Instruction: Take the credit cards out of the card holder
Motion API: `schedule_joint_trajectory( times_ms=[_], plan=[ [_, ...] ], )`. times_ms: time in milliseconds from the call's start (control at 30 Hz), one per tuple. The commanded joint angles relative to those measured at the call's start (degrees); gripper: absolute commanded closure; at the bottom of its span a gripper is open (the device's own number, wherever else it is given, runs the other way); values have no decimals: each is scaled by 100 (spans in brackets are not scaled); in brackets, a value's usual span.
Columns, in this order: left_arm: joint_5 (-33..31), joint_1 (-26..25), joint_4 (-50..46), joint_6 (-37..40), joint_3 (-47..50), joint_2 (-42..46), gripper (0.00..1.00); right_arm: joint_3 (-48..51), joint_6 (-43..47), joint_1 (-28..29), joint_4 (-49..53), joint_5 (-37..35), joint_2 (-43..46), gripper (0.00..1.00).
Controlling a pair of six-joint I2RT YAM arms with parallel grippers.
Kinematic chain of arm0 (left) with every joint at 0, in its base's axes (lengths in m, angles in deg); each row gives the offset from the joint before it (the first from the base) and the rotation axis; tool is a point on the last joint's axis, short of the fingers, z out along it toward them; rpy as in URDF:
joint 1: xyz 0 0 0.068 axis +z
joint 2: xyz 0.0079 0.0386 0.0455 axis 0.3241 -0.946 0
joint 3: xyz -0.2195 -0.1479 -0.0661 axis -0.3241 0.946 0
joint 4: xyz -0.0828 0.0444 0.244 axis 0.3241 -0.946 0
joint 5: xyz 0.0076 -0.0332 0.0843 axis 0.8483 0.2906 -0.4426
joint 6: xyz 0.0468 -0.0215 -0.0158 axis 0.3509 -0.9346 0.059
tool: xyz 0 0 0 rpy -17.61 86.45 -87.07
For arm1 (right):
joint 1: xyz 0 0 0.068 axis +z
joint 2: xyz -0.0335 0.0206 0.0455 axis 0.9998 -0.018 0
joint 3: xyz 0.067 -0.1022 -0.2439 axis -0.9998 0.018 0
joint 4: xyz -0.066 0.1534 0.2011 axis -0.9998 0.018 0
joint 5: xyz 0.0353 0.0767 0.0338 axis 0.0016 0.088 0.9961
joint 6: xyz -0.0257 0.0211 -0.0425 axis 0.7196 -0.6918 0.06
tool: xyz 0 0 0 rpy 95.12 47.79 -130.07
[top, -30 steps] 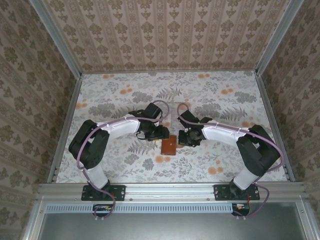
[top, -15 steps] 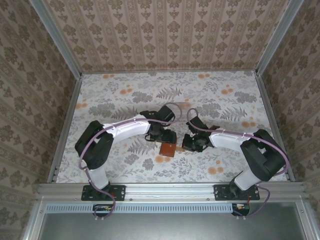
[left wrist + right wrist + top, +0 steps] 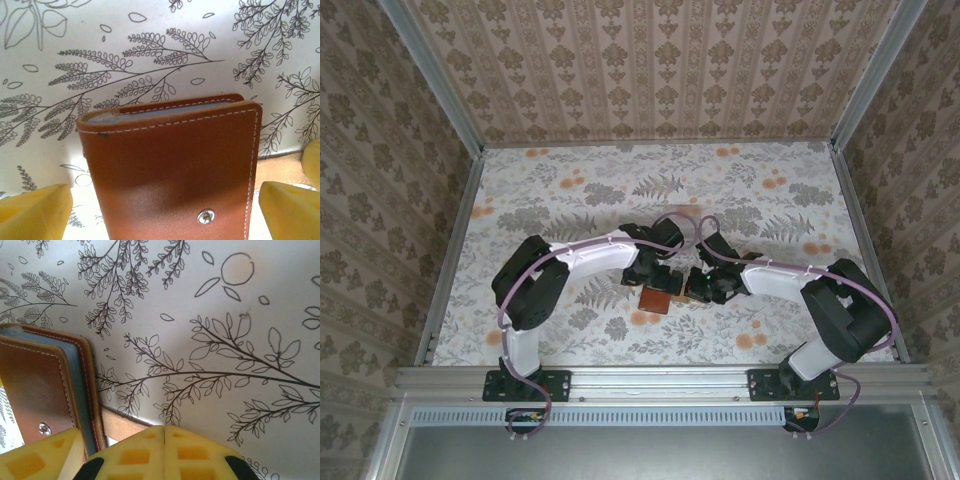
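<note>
Left gripper point(image 3: 164, 192): its two yellow fingers point(image 3: 35, 212) sit in the low left and low right corners of the left wrist view. They are wide apart, one on each side of the card holder point(image 3: 170, 165), and they hold nothing.
Right gripper point(image 3: 164, 440): its two yellow fingers sit at the bottom middle of the right wrist view, pressed flat together.
Strap point(image 3: 125, 421): a thin tan strip runs from the holder to under those shut fingers, low and left of middle in the right wrist view. I cannot tell if it is pinched.
Card holder: it is brown and folded and lies on the table point(image 3: 150, 30). It takes up the lower middle of the left wrist view. In the top view it is the small brown patch just below the left gripper, a bit below the middle.
Snap point(image 3: 205, 216): a little silver stud shows bare on the brown cover, near the bottom of the left wrist view. So the strap looks undone.
Blue-grey edge point(image 3: 165, 113): a thin band shows in the gap at the holder's far end. I cannot tell if it is cards or lining.
Credit cards: I think they are all inside the holder.
Table: it is white with drawn leaves and runs on past the holder to the top of both wrist views.
Done: only the strap, I think.
Left to do: open the holder, pull each card out and lay it down. That is nearly the whole job.
</note>
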Motion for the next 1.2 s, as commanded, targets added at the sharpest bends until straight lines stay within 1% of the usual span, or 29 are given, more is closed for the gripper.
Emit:
schedule_joint_trajectory(
  times_ms=[0,167,433,667,800,1000,1067,1167],
  plan=[
    [-100,-69,-204,9,-157,-124,3,101,-73,-35,-140,40,-19,99],
    [-95,-71,-245,13,-206,-193,2,99,-56,-61,-160,84,-51,99],
    [-209,-77,-342,18,-248,-128,7,118,-46,-105,-130,80,-20,99],
    [-413,-65,-490,35,-250,135,7,119,-35,-123,-118,81,10,99],
    [-493,-21,-568,61,-210,306,11,95,-36,-123,-92,58,32,99],
    [-609,68,-651,118,-120,565,12,56,-16,-123,-33,41,36,99],
    [-642,96,-672,139,-92,622,14,57,-26,-121,-30,19,48,99],
    [-670,157,-710,165,-39,713,21,40,-20,-123,-3,-11,87,99]
  ],
)
